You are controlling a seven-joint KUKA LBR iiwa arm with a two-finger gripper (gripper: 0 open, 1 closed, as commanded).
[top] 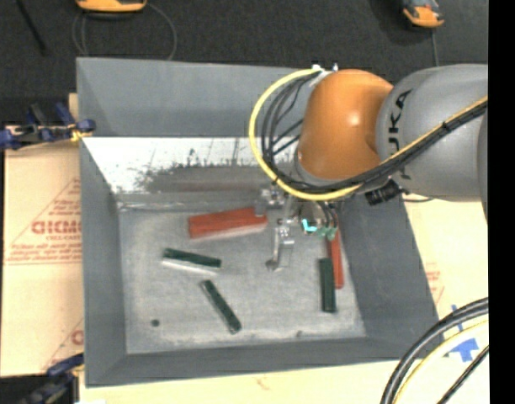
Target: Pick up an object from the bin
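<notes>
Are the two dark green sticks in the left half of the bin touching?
Apart. The camera view shows bare grey bin floor between the upper green stick and the lower green stick.

Red stick top hidden under arm (dark speck unidentifiable).

My bin is dull grey metal, its back wall scratched and smudged dark, its floor grainy. The red block looks matt; the dark green sticks look like smooth plastic. My orange wrist cover shines glossy.
</notes>
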